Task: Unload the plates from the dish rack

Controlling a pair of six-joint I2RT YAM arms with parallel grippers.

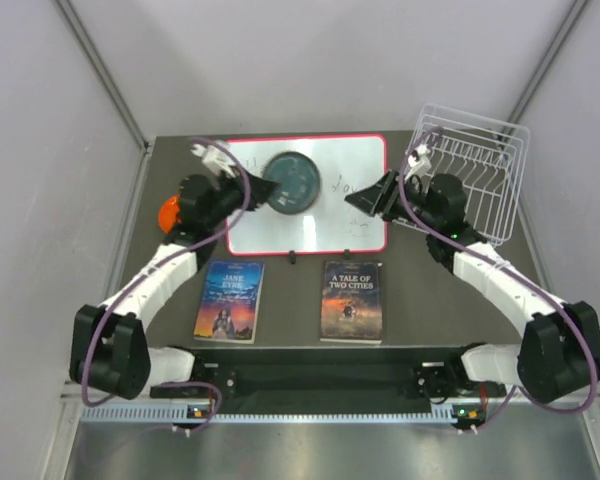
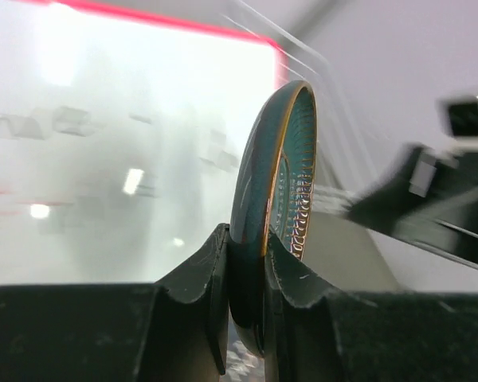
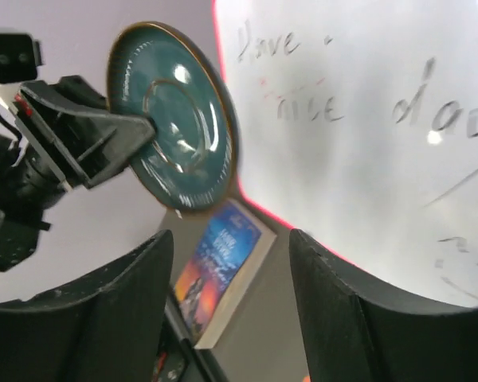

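Dark grey matte counter [image 1: 290, 300], boxed in by pale grey walls [image 1: 310, 60] with metal-framed corners. At 12 o'clock, flat on it, a red-framed whiteboard [image 1: 350, 190], glossy, with faint handwriting. At 1 to 2 o'clock, on the far corner, the dish rack [image 1: 480, 165]: white wire, basket-shaped, a row of prongs inside, tilted toward the counter's edge. Toward 6 o'clock, well apart from the rack, two paperbacks lying face up side by side: Jane Eyre [image 1: 229, 300] and A Tale of Two Cities [image 1: 352, 300].

Over the whiteboard's 10 o'clock part, the dark plate [image 1: 293, 181]: round, glazed deep teal to black, thin golden rim, fine ribbing inside. Pinched at its 9 o'clock rim by the left hand [image 1: 265, 188], black fingers closed tight on either face, plate standing on edge in the left wrist view. At 3 o'clock from that plate, apart from it, the right hand [image 1: 365, 197]: fingers spread wide, nothing between them, pointed across the board.

At 9 o'clock on the counter, mostly hidden behind the left arm, an orange plate [image 1: 167, 212], only a curved sliver showing.
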